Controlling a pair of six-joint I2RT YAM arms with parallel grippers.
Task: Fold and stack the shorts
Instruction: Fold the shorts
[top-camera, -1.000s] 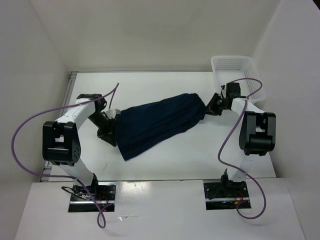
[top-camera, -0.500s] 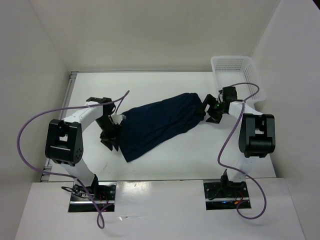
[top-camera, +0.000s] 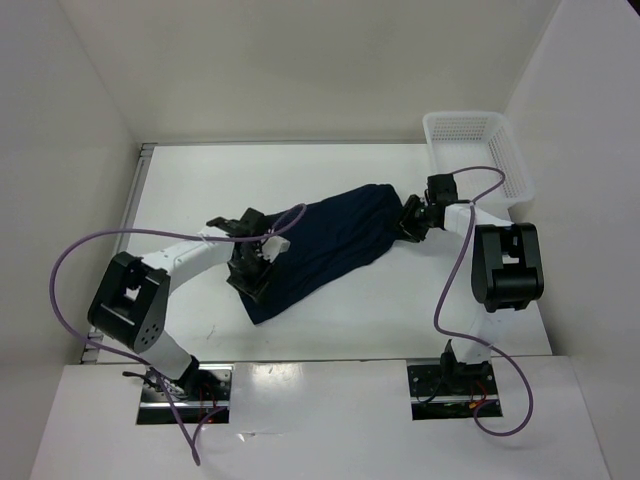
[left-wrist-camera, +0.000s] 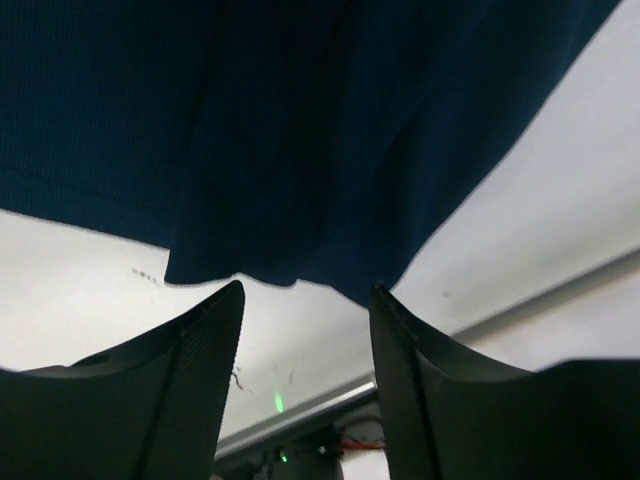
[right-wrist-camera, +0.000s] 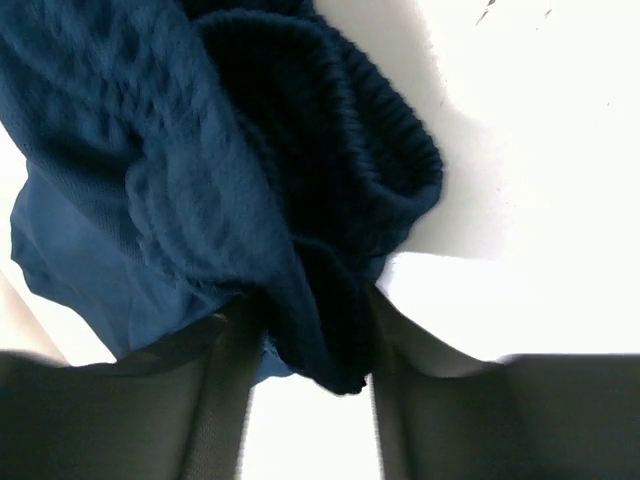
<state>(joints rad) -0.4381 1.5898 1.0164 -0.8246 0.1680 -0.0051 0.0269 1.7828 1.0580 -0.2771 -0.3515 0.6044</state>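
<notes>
The dark navy shorts (top-camera: 330, 240) lie crumpled in a slanted strip across the middle of the white table. My left gripper (top-camera: 252, 278) hovers over their near-left end. In the left wrist view its jaws (left-wrist-camera: 305, 290) stand apart with bare table between them, and the hem of the shorts (left-wrist-camera: 300, 120) lies just past the tips. My right gripper (top-camera: 408, 222) is at the far-right end. In the right wrist view (right-wrist-camera: 310, 310) a thick bunched fold of the shorts (right-wrist-camera: 200, 150) fills the gap between its fingers. No drawstring or tag shows.
A white mesh basket (top-camera: 512, 150) stands at the far-right corner of the table, just behind the right arm. White walls close in the table (top-camera: 300, 170) on the left, back and right. Purple cables loop off both arms.
My left gripper has moved right, from beside the shorts' left edge to over their near-left end. My right gripper has shifted a little left into the bunched right end.
</notes>
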